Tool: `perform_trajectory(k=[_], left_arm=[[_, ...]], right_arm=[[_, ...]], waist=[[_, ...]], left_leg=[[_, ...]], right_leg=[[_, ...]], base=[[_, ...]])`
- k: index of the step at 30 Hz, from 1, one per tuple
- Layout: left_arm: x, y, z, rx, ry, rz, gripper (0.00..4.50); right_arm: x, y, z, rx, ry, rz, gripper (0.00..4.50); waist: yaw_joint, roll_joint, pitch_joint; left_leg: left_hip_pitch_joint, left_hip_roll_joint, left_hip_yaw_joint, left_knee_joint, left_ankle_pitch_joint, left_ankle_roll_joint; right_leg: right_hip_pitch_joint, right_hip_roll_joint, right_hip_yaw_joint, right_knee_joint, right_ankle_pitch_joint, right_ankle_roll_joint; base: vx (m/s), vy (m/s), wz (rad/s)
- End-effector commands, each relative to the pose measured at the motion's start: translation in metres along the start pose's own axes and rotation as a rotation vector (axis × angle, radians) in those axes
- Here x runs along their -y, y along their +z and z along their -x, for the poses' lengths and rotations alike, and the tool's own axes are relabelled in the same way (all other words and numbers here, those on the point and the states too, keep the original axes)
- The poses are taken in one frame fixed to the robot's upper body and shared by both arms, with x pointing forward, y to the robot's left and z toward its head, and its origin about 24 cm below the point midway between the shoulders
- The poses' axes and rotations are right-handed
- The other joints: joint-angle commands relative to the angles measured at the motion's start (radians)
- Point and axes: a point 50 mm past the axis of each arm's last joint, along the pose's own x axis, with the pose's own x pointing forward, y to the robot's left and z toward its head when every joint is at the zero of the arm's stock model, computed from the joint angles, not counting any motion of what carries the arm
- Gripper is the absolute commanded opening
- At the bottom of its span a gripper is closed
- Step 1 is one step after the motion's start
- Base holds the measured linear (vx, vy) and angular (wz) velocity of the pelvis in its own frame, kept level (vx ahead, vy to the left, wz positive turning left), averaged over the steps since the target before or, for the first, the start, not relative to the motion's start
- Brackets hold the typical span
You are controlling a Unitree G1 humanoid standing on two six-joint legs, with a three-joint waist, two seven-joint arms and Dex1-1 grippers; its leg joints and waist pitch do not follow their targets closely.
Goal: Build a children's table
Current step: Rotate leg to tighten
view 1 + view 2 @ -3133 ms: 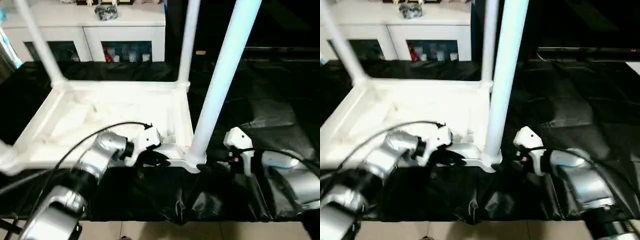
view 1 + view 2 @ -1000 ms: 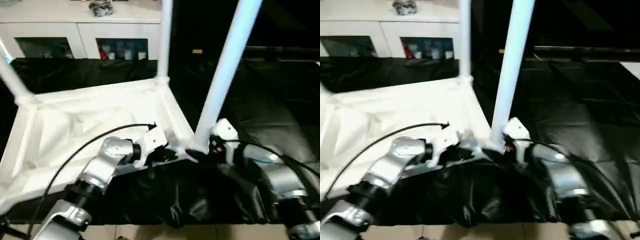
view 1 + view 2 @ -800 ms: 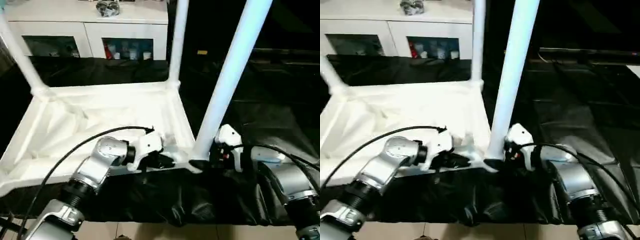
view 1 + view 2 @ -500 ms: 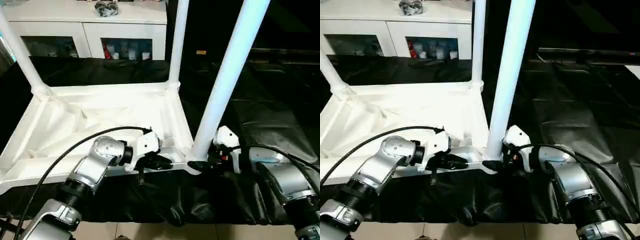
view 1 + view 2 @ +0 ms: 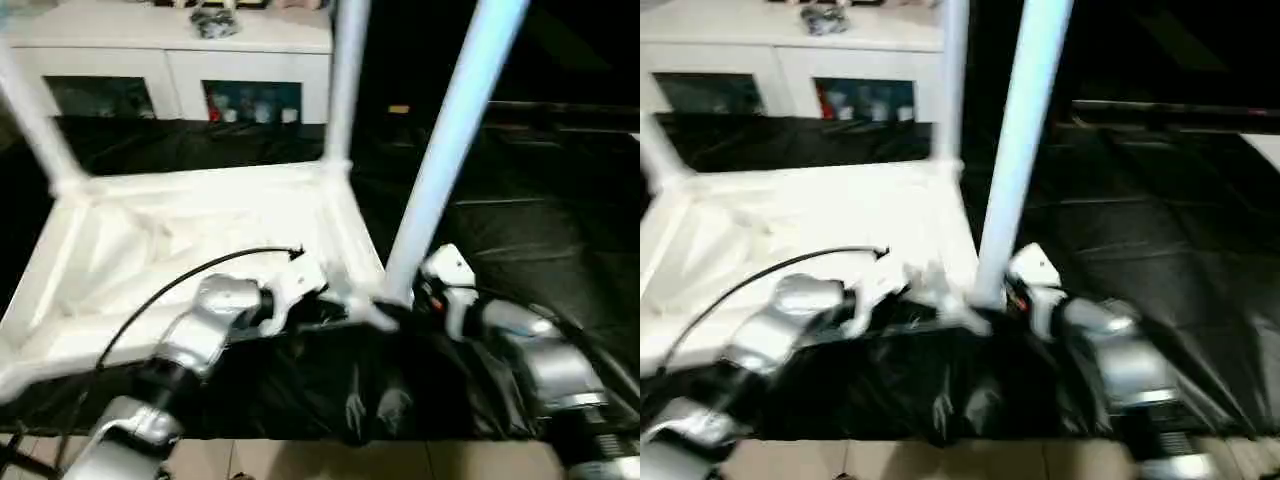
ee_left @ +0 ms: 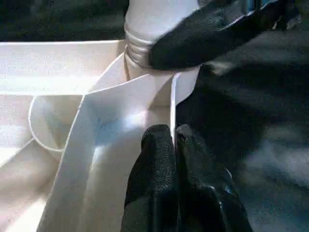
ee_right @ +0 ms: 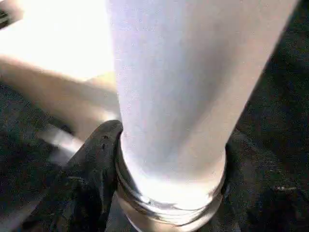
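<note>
A white children's table (image 5: 180, 240) lies upside down on black cloth, legs up. The left gripper (image 6: 173, 140) pinches its near rim. Beside it, the right gripper (image 7: 164, 193) clasps the corner leg (image 5: 440, 170) at its base.

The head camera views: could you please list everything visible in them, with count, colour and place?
children's table: one, white, upside down on the black cloth, legs pointing up.
near-right leg: one, white, standing in the corner socket between the two grippers.
black cloth: one, covering the work surface.
cabinet: one, white with glass doors, behind the table.
left gripper: black jaws pinched on the table's thin rim.
right gripper: jaws around the leg's base.
</note>
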Motion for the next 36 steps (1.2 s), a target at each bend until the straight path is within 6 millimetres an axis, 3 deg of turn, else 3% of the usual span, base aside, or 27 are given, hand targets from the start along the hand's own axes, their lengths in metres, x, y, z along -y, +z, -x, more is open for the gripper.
perform_trajectory(k=[1, 3, 7, 8, 11, 13, 14, 19, 22, 23, 24, 27, 29, 31, 36], left_arm=[[0.016, 0.019, -0.023, 0.059, -0.039, -0.019, 0.00], [0.019, 0.021, -0.027, 0.057, -0.041, -0.024, 0.00], [0.022, 0.023, -0.029, 0.061, -0.060, -0.028, 0.00], [0.022, 0.022, -0.028, 0.056, -0.059, -0.032, 0.00], [0.018, 0.018, -0.021, 0.050, -0.069, -0.041, 0.00], [0.015, 0.014, -0.014, 0.040, -0.084, -0.054, 0.00], [0.015, 0.013, -0.011, 0.040, -0.099, -0.064, 0.00], [0.010, 0.007, 0.002, 0.014, -0.156, -0.082, 0.00], [0.010, 0.007, 0.006, 0.020, -0.190, -0.100, 0.00], [0.008, 0.006, 0.010, 0.011, -0.197, -0.120, 0.00], [0.006, 0.006, 0.012, -0.002, -0.184, -0.119, 0.00], [0.000, 0.005, 0.016, -0.003, -0.160, -0.115, 0.00], [-0.002, 0.004, 0.019, -0.003, -0.158, -0.113, 0.00], [-0.003, 0.001, 0.022, -0.014, -0.155, -0.115, 0.45], [-0.007, -0.005, 0.027, -0.046, -0.129, -0.100, 0.81]], right_arm=[[-0.025, -0.008, -0.018, -0.055, 0.032, -0.037, 2.73], [-0.035, -0.004, -0.026, -0.048, 0.055, -0.026, 2.73], [-0.045, 0.007, -0.031, -0.003, 0.113, -0.024, 2.73], [-0.045, 0.008, -0.031, 0.002, 0.115, -0.031, 3.29], [-0.038, 0.011, -0.026, 0.023, 0.122, -0.021, 3.43], [-0.031, 0.013, -0.019, 0.034, 0.145, -0.032, 3.79], [-0.028, 0.014, -0.015, 0.040, 0.169, -0.034, 3.87], [-0.009, 0.016, 0.010, -0.003, 0.306, 0.056, 4.25], [-0.007, 0.016, 0.016, -0.028, 0.346, 0.093, 4.46], [-0.003, 0.016, 0.021, -0.051, 0.376, 0.141, 4.46], [-0.001, 0.017, 0.023, -0.060, 0.385, 0.159, 4.46], [0.004, 0.018, 0.027, -0.069, 0.390, 0.173, 4.46], [0.007, 0.019, 0.028, -0.072, 0.383, 0.177, 4.46], [0.009, 0.020, 0.029, -0.075, 0.387, 0.178, 4.50], [0.009, 0.020, 0.030, -0.081, 0.405, 0.185, 4.50]], waist=[[-0.005, -0.014, -0.050], [-0.009, -0.012, -0.050], [-0.013, -0.011, -0.053], [-0.012, -0.011, -0.053], [-0.010, -0.010, -0.053], [-0.008, -0.013, -0.054], [-0.007, -0.011, -0.056], [0.006, -0.012, -0.063], [0.020, -0.010, -0.067], [0.025, -0.005, -0.070], [0.024, -0.009, -0.071], [0.027, -0.008, -0.068], [0.029, -0.011, -0.065], [0.029, -0.012, -0.064], [0.030, -0.017, -0.064]], left_leg=[[0.016, 0.033, -0.036, -0.082, -0.402, -0.040], [0.020, 0.032, -0.036, -0.081, -0.423, -0.035], [0.016, 0.034, -0.034, -0.086, -0.410, -0.018], [0.017, 0.035, -0.033, -0.086, -0.408, -0.018], [0.017, 0.035, -0.030, -0.085, -0.400, -0.012], [0.016, 0.035, -0.029, -0.085, -0.389, -0.006], [0.010, 0.036, -0.030, -0.085, -0.368, -0.001], [0.014, 0.040, -0.020, -0.075, -0.293, 0.031], [0.009, 0.040, -0.016, -0.069, -0.227, 0.048], [0.010, 0.041, -0.017, -0.067, -0.205, 0.049], [0.008, 0.040, -0.015, -0.065, -0.183, 0.055], [0.011, 0.041, -0.013, -0.064, -0.191, 0.059], [0.012, 0.042, -0.014, -0.067, -0.227, 0.047], [0.013, 0.042, -0.015, -0.069, -0.252, 0.034], [0.012, 0.042, -0.017, -0.070, -0.250, 0.028]], right_leg=[[0.023, -0.054, 0.021, -0.101, -0.573, -0.101], [0.018, -0.055, 0.021, -0.110, -0.579, -0.096], [0.024, -0.053, 0.021, -0.107, -0.508, -0.108], [0.022, -0.052, 0.023, -0.105, -0.486, -0.116], [0.022, -0.053, 0.027, -0.102, -0.455, -0.132], [0.026, -0.054, 0.028, -0.100, -0.438, -0.138], [0.031, -0.054, 0.028, -0.095, -0.410, -0.143], [0.034, -0.051, 0.031, -0.079, -0.265, -0.195], [0.038, -0.051, 0.031, -0.067, -0.181, -0.219], [0.040, -0.050, 0.030, -0.062, -0.145, -0.231], [0.042, -0.046, 0.028, -0.056, -0.103, -0.240], [0.040, -0.047, 0.028, -0.058, -0.109, -0.254], [0.040, -0.049, 0.028, -0.064, -0.178, -0.244], [0.038, -0.051, 0.029, -0.069, -0.228, -0.229], [0.037, -0.052, 0.029, -0.069, -0.253, -0.210]], base=[[0.000, 0.000, 0.00], [0.000, 0.000, 0.00], [0.000, 0.000, 0.00], [0.000, 0.000, 0.00], [0.000, 0.000, 0.00], [0.000, 0.000, 0.00], [0.000, 0.000, 0.00], [0.000, 0.000, 0.00], [0.000, 0.000, 0.00], [0.000, 0.000, 0.00], [0.000, 0.000, 0.00], [0.000, 0.000, 0.00], [0.000, 0.000, 0.00], [0.000, 0.000, 0.00], [0.000, 0.000, 0.00]])
